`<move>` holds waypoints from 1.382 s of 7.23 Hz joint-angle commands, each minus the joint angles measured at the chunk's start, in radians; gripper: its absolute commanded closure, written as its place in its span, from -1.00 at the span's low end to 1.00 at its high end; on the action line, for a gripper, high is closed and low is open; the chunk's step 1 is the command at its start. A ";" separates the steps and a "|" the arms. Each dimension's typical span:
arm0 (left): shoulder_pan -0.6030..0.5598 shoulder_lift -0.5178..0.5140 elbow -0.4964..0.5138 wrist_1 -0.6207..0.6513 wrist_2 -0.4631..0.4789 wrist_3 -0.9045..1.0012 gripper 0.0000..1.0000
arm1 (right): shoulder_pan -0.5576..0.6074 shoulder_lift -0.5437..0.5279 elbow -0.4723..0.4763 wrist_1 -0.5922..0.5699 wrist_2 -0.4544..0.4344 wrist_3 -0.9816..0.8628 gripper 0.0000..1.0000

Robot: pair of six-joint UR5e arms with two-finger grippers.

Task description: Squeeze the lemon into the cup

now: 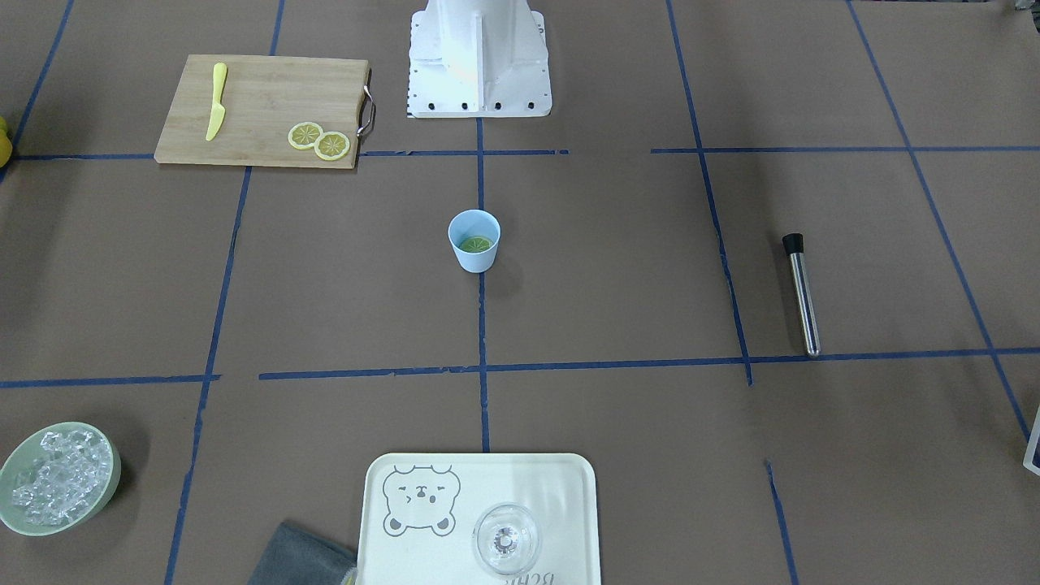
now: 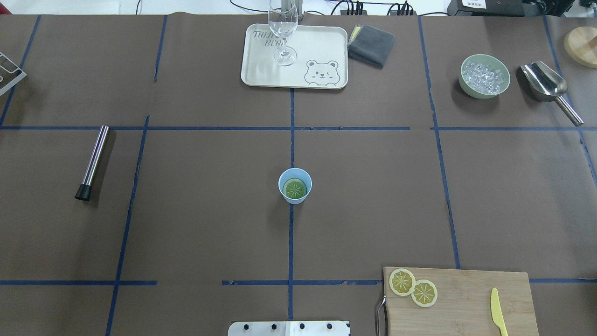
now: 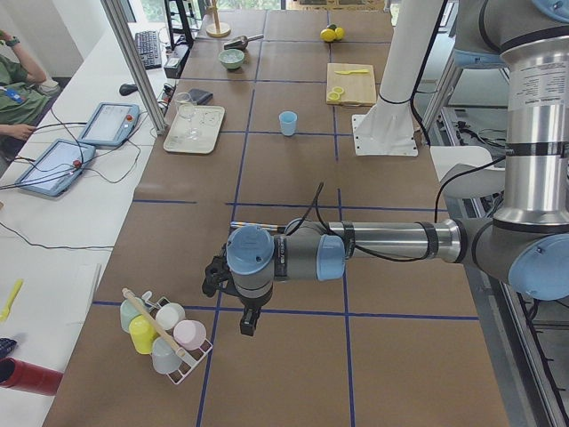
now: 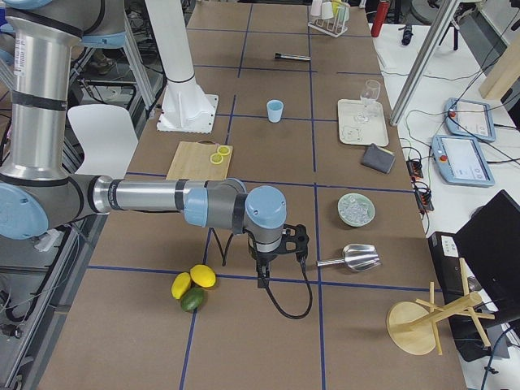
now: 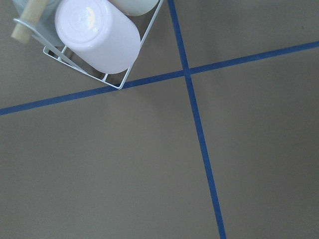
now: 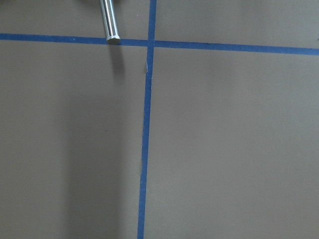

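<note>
The light-blue cup [image 2: 295, 185] stands upright at the middle of the table, also seen in the front-facing view [image 1: 474, 241]. One lemon slice [image 2: 295, 189] lies flat inside it. Two more slices [image 2: 402, 281] [image 2: 424, 292] lie on the wooden cutting board [image 2: 466, 303]. My left gripper [image 3: 246, 322] shows only in the exterior left view, far from the cup, beside a rack of cups [image 3: 164, 334]. My right gripper [image 4: 264, 276] shows only in the exterior right view, near a metal scoop [image 4: 351, 258]. Both are open.
A yellow knife [image 2: 498, 311] lies on the board. A tray [image 2: 261, 70] holds a clear glass [image 2: 283, 32], with a grey cloth [image 2: 371, 45] beside it. A green bowl of ice [image 2: 484, 76] stands at the far right. A steel rod [image 2: 93, 161] lies at the left. Whole fruits [image 4: 193, 286] lie near my right arm.
</note>
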 commanded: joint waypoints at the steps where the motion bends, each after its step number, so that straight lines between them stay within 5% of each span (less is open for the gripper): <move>1: -0.002 -0.003 -0.009 -0.003 0.014 -0.001 -1.00 | 0.000 -0.007 -0.004 -0.002 0.004 -0.002 -1.00; 3: -0.002 0.003 -0.010 -0.003 0.010 -0.001 -1.00 | 0.006 -0.073 0.009 0.009 -0.074 -0.018 -1.00; 10: -0.004 0.010 -0.016 -0.003 0.007 -0.002 -1.00 | -0.005 -0.042 0.052 -0.003 -0.060 0.001 -1.00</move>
